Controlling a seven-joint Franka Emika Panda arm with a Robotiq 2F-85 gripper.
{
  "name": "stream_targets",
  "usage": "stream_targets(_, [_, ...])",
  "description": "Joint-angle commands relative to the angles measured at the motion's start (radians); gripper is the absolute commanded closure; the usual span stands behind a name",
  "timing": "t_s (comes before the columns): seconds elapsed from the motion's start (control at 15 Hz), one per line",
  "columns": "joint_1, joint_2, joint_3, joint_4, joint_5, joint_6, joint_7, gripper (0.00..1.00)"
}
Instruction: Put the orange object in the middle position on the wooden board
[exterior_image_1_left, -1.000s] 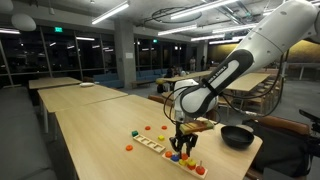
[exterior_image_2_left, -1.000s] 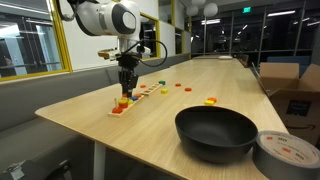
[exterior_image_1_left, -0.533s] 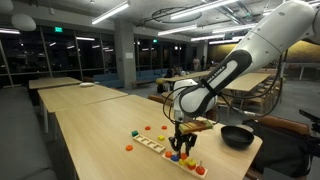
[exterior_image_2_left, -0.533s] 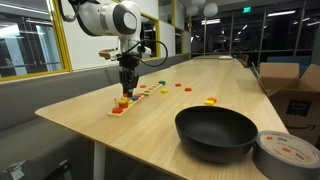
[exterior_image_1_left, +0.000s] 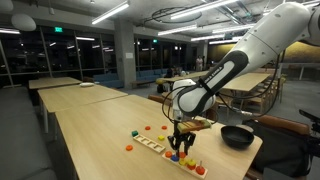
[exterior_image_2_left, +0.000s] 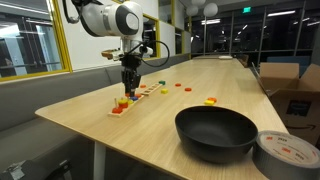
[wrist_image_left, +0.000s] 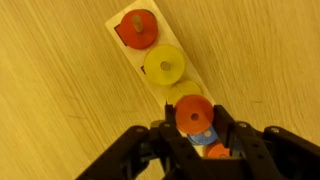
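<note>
A long wooden board (wrist_image_left: 141, 56) lies on the table with pegs holding coloured pieces. In the wrist view a red piece (wrist_image_left: 136, 28) sits at the board's far end and a yellow ring (wrist_image_left: 165, 65) sits beside it. My gripper (wrist_image_left: 195, 122) is shut on an orange disc (wrist_image_left: 194, 114) with a centre hole, held over the board. A blue piece (wrist_image_left: 207, 148) shows just beneath it. In both exterior views the gripper (exterior_image_1_left: 181, 148) (exterior_image_2_left: 126, 91) points straight down at the board (exterior_image_1_left: 152, 145) (exterior_image_2_left: 137, 97).
A black bowl (exterior_image_1_left: 237, 136) (exterior_image_2_left: 216, 133) stands near the table's end, with a grey tape roll (exterior_image_2_left: 288, 155) beside it. Loose coloured pieces (exterior_image_1_left: 147, 128) (exterior_image_2_left: 210, 101) lie on the table around the board. A cardboard box (exterior_image_2_left: 295, 85) stands off the table.
</note>
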Motion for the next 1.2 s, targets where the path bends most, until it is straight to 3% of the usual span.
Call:
stream_targets(0.0, [-0.002,0.013,-0.006,0.016,0.002,-0.005,0.009,0.74])
stream_targets(1.13, [0.001,-0.015,-0.007,-0.014,0.007,-0.003,0.009,0.74])
